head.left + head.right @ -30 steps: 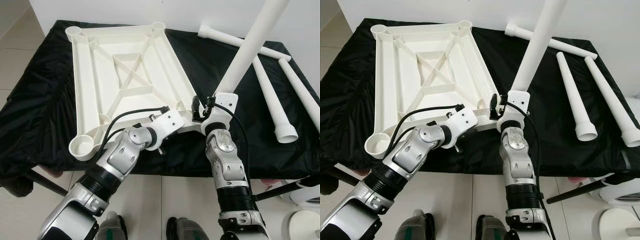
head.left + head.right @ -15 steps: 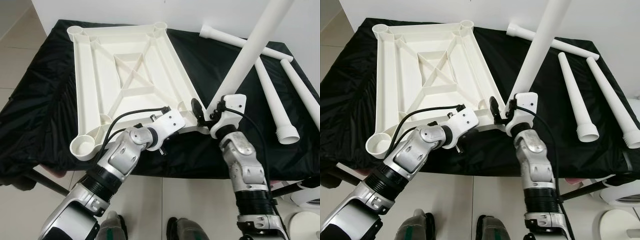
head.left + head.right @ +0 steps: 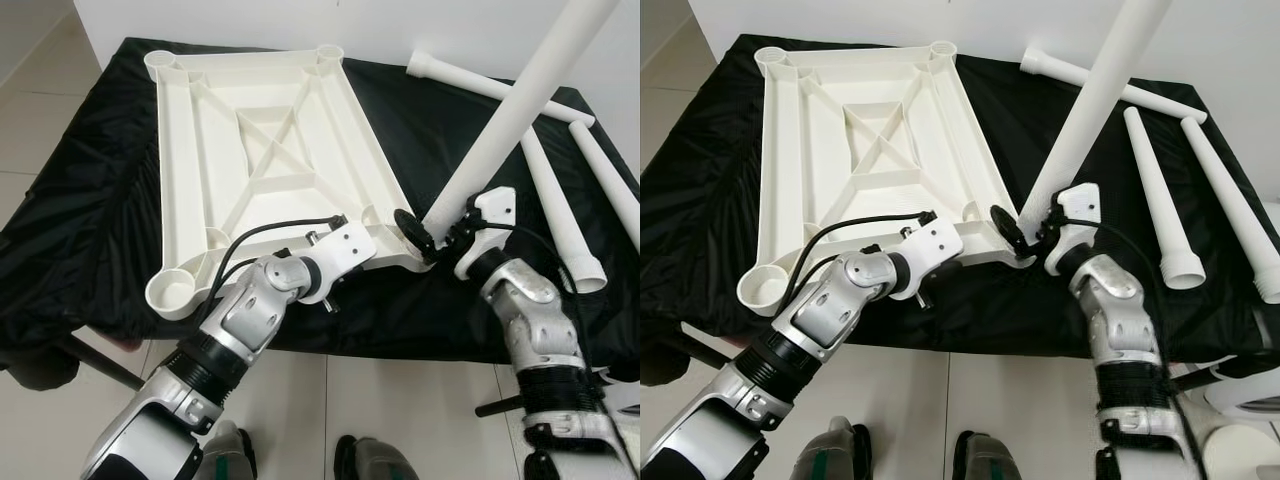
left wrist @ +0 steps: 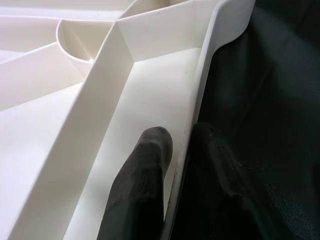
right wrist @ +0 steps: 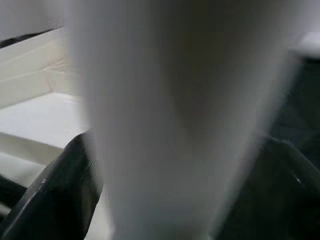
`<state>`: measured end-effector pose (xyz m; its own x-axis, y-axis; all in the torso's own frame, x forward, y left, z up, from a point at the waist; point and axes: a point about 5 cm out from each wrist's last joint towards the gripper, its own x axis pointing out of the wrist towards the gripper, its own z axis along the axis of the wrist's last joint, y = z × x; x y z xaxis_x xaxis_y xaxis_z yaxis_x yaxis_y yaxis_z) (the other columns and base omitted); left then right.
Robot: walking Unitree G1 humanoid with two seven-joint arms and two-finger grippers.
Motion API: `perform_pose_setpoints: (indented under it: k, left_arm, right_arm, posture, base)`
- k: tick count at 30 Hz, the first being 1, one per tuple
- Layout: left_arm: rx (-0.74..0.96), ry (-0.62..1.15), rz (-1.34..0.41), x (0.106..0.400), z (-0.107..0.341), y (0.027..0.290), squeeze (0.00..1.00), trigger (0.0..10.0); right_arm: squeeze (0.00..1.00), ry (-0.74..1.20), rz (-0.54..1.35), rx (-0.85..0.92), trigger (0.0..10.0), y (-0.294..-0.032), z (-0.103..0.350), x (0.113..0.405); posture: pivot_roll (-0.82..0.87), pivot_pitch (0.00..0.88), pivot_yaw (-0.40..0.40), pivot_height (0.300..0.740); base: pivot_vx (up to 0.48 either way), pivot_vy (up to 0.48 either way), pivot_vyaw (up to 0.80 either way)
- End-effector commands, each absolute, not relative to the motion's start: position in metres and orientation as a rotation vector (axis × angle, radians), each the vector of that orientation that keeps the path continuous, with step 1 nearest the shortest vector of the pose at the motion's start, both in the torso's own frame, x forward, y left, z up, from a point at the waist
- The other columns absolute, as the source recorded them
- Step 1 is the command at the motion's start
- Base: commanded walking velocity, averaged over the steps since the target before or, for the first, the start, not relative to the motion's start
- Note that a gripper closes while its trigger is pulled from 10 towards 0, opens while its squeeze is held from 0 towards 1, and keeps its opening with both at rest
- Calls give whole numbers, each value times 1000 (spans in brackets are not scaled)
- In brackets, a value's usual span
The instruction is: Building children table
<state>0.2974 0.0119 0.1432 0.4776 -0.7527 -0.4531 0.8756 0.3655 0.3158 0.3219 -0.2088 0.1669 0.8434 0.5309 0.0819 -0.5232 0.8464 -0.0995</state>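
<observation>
A black cloth [image 3: 90,200] covers a low stand on a pale tiled floor [image 3: 30,120] by a white wall. On the cloth the white plastic tabletop [image 3: 270,160] lies upside down, its ribs and four round corner sockets facing up. The far two sockets and the near left socket [image 3: 170,292] hold nothing. At the near right corner, the white leg [image 3: 510,110] rises at a slant, its lower end at that socket.

The right gripper [image 3: 437,228] is clamped around the leg close to its base; in the right wrist view the pale shaft [image 5: 170,120] is blurred and close, with one black finger [image 5: 65,195] on each side. The left gripper [image 4: 175,175] pinches the near rim of the tabletop, and the left wrist view shows one finger [image 4: 140,185] inside the rim and the other outside against the cloth.

Three more legs [image 3: 1155,190] lie on the cloth well to the right.
</observation>
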Motion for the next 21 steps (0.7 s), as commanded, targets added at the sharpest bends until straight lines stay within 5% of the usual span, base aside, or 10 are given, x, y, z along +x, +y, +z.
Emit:
perform_pose_setpoints:
  k: [1,15,16,17,18,19,21]
  left_arm:
    - [561,263,-1142,289,137,2,0,10000]
    - [564,261,-1143,290,138,2,0,10000]
    - [564,261,-1144,289,138,2,0,10000]
    - [564,261,-1144,289,138,2,0,10000]
    - [564,262,-1144,289,138,2,0,10000]
    - [564,262,-1145,289,138,2,0,10000]
    - [565,263,-1146,289,137,2,0,10000]
  right_arm:
    - [0,-85,572,-78,10000,-217,162,322]
    - [0,-41,669,-120,10000,-237,160,329]
    - [0,-41,667,-120,9490,-238,160,330]
    - [0,-44,666,-120,5059,-238,161,330]
    - [0,-48,667,-119,4157,-238,161,331]
    - [0,-49,668,-115,0,-238,161,331]
    - [0,-52,670,-108,0,-238,161,331]
  posture:
    - [-28,98,-55,740]
    - [-28,98,-49,740]
    - [-26,98,-48,740]
    - [-25,96,-46,740]
    - [-25,96,-46,740]
    - [-25,96,-46,740]
    - [-24,95,-46,740]
  base:
    - [0,0,0]
    - [0,0,0]
    - [0,0,0]
    - [0,0,0]
    - [0,0,0]
    - [0,0,0]
    - [0,0,0]
